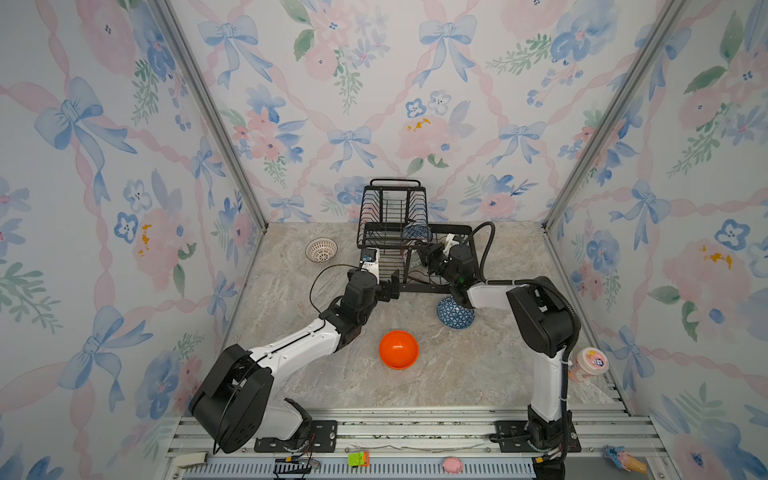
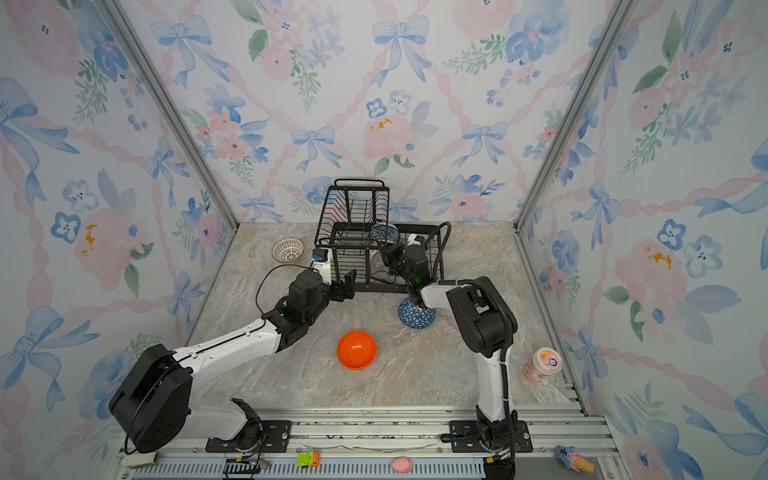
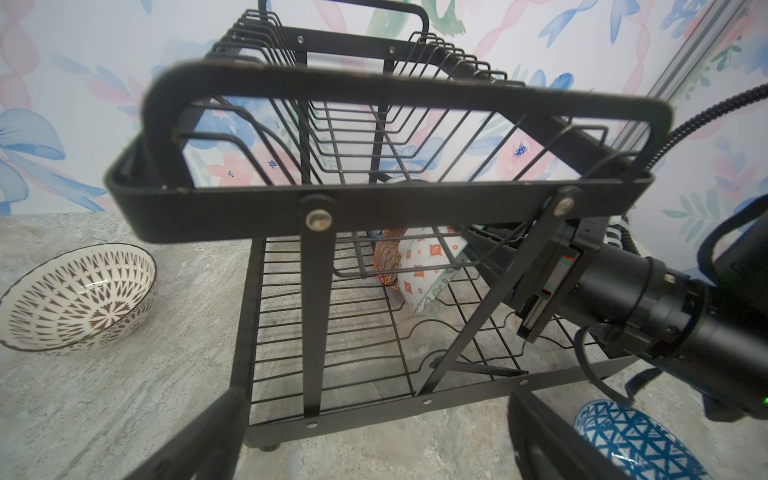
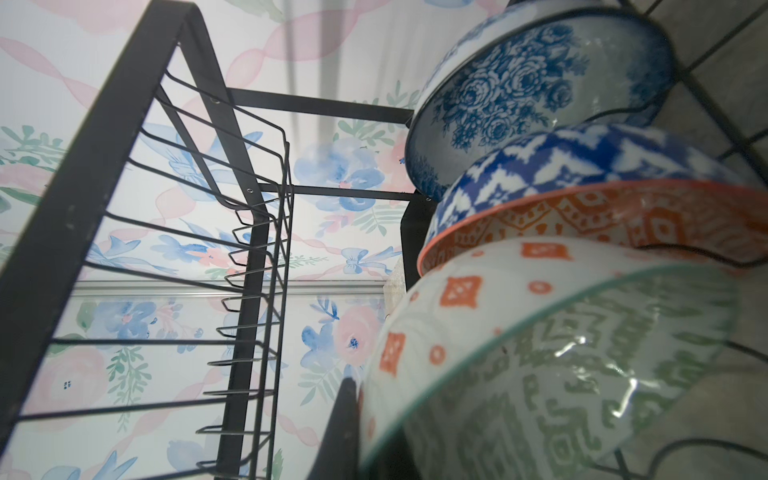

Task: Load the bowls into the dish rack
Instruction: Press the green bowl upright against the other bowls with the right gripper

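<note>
Your left fingers (image 3: 203, 436) stand wide apart and free, while your right fingers (image 4: 345, 419) are pressed together on the rim of the small round grey-green patterned bowl (image 4: 561, 374), with orange diamonds on its white outer wall. Under both spreads the grey marbled stone worktop (image 1: 332, 382). Just ahead of your left fingers rises the large black wire dish rack (image 3: 249, 212), its raised upper basket above them and its lower frame right at their tips; whether they touch it, you cannot tell. Your right fingers reach into the rack's slotted lower tray from the side facing away from your left fingers. There the gripped bowl tilts on edge, and past it from your right fingers come the red-orange patterned bowl (image 4: 602, 220), just beside it, then the blue-and-white floral bowl (image 4: 519, 95). Back from your right fingers, partly under that arm, the dark blue geometric bowl (image 1: 453, 319) lies on the worktop. Further back, between the two arms, sits the plain glossy orange bowl (image 1: 398, 349). Out to the far side of your left fingers, apart from the rack, the white bowl with a dark lattice pattern (image 3: 79, 299) rests mouth up. Well apart from your right fingers, a pink-lidded tub (image 1: 590, 361) stands at the worktop's edge.
</note>
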You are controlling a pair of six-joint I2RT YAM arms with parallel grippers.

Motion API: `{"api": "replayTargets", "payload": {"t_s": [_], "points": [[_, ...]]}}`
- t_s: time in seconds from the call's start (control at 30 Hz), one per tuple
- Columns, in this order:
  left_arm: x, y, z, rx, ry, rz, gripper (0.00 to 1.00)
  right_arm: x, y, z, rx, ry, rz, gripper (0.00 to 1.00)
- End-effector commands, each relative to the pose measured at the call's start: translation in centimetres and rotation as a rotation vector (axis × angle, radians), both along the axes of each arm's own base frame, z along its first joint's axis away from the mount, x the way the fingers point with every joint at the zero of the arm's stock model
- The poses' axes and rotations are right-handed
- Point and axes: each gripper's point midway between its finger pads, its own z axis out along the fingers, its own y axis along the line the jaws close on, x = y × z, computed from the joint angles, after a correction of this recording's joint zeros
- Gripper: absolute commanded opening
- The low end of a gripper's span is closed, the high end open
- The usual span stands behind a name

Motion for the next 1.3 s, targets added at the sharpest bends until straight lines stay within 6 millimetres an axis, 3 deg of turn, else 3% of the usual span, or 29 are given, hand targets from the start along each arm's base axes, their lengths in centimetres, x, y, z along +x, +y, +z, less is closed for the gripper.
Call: {"api": "replayTargets", "payload": {"t_s": [0.0,0.43,0.83,1.07,1.27], "points": [[0.1,0.2,-1.1,0.004,0.025,0.002,0.98,0.3,1.3,1.5,0.051,-0.054,0.013,0.00],[0.0,0.3,-1.3,0.001,0.029,0.007,0.98,0.1,2.1,-1.1,0.062,-0.008,0.014,0.00],[0.0,0.3,-1.2,-0.010,0.029,0.004,0.98,-1.4,3.0,-3.1,0.104,0.015,-0.041,0.00],[-0.1,0.4,-0.6,-0.017,0.019,0.006,0.98,-2.6,2.0,-4.1,0.127,0.041,-0.142,0.00],[-0.1,0.3,-0.7,-0.021,0.022,0.003,0.98,-3.4,1.9,-6.2,0.169,0.126,-0.185,0.00]]}}
